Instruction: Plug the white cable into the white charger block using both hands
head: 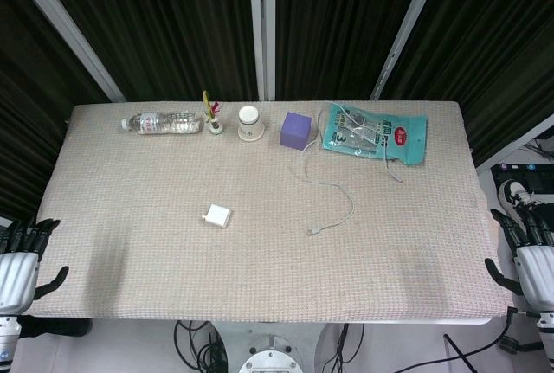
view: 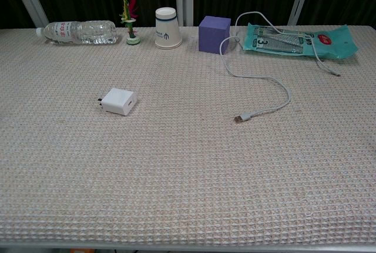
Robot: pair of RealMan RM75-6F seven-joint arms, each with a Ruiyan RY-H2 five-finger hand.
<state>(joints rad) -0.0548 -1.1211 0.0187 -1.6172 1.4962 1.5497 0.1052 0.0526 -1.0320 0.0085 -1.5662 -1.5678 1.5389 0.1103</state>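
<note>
White charger block (view: 119,101) lies flat on the woven table cover (view: 188,194), left of centre, prongs facing left. We find the white cable (view: 267,80) well apart from it on the right; its metal plug end (bare, touching nothing else) rests near the centre, and the cord curves away toward the far right, passing over a teal packet (view: 299,40). Along the far edge we note a purple cube (view: 214,33), a paper cup (view: 166,27), a small flower ornament (view: 130,12) and a clear bottle (view: 77,31) on its side. In the head view, the left hand (head: 19,265) and right hand (head: 530,256) sit off the table's near corners, fingers spread, holding nothing.
</note>
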